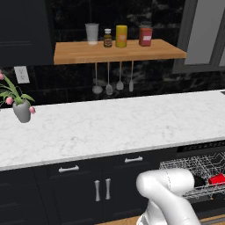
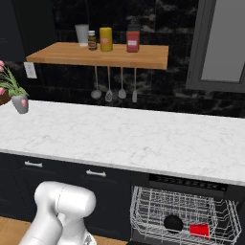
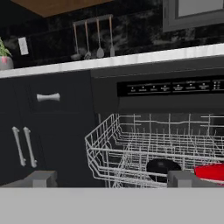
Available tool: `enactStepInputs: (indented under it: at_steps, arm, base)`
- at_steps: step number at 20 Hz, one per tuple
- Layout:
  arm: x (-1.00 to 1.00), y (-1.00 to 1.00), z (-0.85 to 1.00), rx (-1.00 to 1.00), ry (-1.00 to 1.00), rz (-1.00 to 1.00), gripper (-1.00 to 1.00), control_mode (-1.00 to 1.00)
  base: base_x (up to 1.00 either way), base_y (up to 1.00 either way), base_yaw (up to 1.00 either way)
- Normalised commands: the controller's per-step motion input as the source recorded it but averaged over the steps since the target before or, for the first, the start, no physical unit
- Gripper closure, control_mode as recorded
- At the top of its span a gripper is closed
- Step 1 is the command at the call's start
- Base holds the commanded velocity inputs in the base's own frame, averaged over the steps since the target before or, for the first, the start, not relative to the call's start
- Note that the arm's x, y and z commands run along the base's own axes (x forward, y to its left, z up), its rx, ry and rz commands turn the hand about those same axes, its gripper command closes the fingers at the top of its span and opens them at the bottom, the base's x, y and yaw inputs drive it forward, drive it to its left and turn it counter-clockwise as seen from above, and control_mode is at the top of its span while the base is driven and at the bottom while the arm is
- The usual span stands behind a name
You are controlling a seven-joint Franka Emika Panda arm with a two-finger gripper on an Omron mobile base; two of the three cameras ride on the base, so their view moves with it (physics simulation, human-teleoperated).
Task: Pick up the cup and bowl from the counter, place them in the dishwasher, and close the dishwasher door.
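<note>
The dishwasher (image 3: 170,87) stands open under the white counter (image 1: 110,127), with its wire rack (image 3: 131,148) pulled out. In the rack lies the red cup (image 3: 210,171) on its side, and a black bowl (image 3: 162,168) sits just left of it. The right base view shows the same cup (image 2: 199,229) and bowl (image 2: 173,223) in the rack (image 2: 182,210). My gripper (image 3: 111,179) is open and empty, low in front of the rack and facing it. The dishwasher door is partly in view below the rack.
Dark navy cabinets with silver handles (image 1: 102,190) lie left of the dishwasher. A flower vase (image 1: 22,110) stands at the counter's left end. Above, a wooden shelf (image 1: 118,50) carries jars, with utensils (image 1: 113,81) hanging beneath it.
</note>
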Motion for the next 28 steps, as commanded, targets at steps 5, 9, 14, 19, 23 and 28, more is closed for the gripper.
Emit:
enactStepInputs:
  at_steps: [5,9,14,19,23,28]
  arm:
    - [0.00,-0.18,-0.29,0.00,-0.05,-0.18,-1.00,-1.00]
    - [0.00,-0.03,-0.26,0.00,0.00,-0.05,-1.00,-1.00]
    - [0.00,-0.01,-0.69,0.00,-0.03,0.00,-1.00,-1.00]
    - [0.00,-0.21,-0.84,0.00,-0.13,-0.01,-1.00,-1.00]
    - [0.01,-0.34,-0.74,-0.01,-0.13,-0.07,-1.00,-1.00]
    - [0.04,-0.70,-0.21,0.01,-0.02,-0.02,-1.00,-1.00]
  base:
    - [0.00,0.00,0.00]
    - [0.00,0.00,0.00]
    - [0.00,0.00,0.00]
    - [0.00,0.00,0.00]
    - [0.00,0.00,0.00]
    - [0.00,0.00,0.00]
